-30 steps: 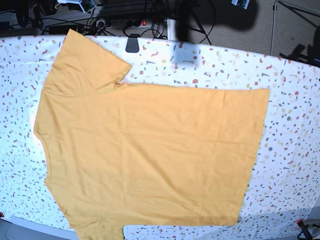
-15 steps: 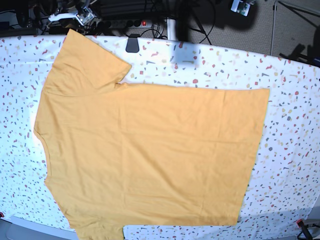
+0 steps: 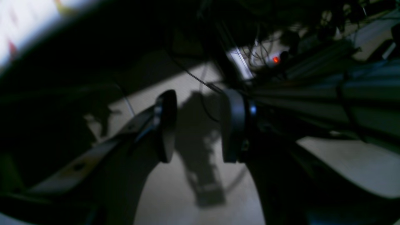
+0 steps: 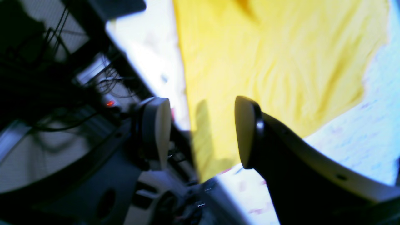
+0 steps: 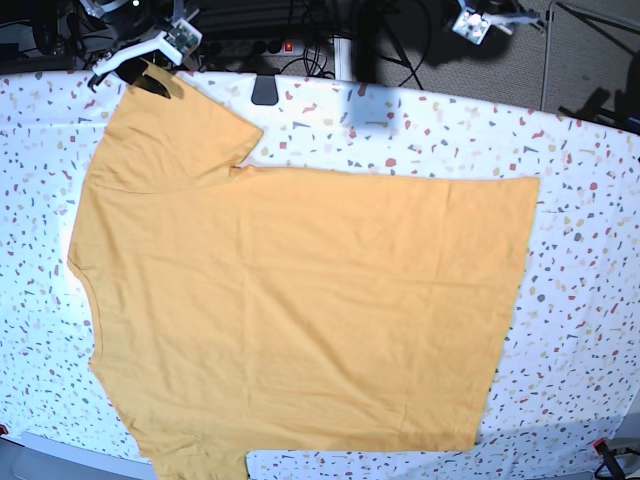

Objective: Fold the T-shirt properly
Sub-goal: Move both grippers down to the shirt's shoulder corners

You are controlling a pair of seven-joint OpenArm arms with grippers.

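The yellow-orange T-shirt [image 5: 300, 300] lies spread flat on the speckled table [image 5: 590, 260], neck to the left and hem to the right. Its plain side is up; no lettering shows. My right gripper [image 5: 140, 62] hovers open over the far corner of the upper sleeve [image 5: 170, 130]. In the right wrist view it [image 4: 201, 134] is empty, with yellow cloth [image 4: 275, 62] below and beyond it. My left gripper [image 5: 472, 22] is past the table's far edge at the upper right. In the left wrist view it [image 3: 200, 125] is open and empty over the dim floor.
A black clamp-like object [image 5: 265, 88] sits at the table's far edge next to the sleeve. Behind the table are cables and a power strip with a red light [image 5: 290, 45]. White speckled tabletop shows around the shirt on all sides.
Both arms have come into view at the back. The right gripper has moved up and forward to the sleeve's far corner. The shirt has not moved.
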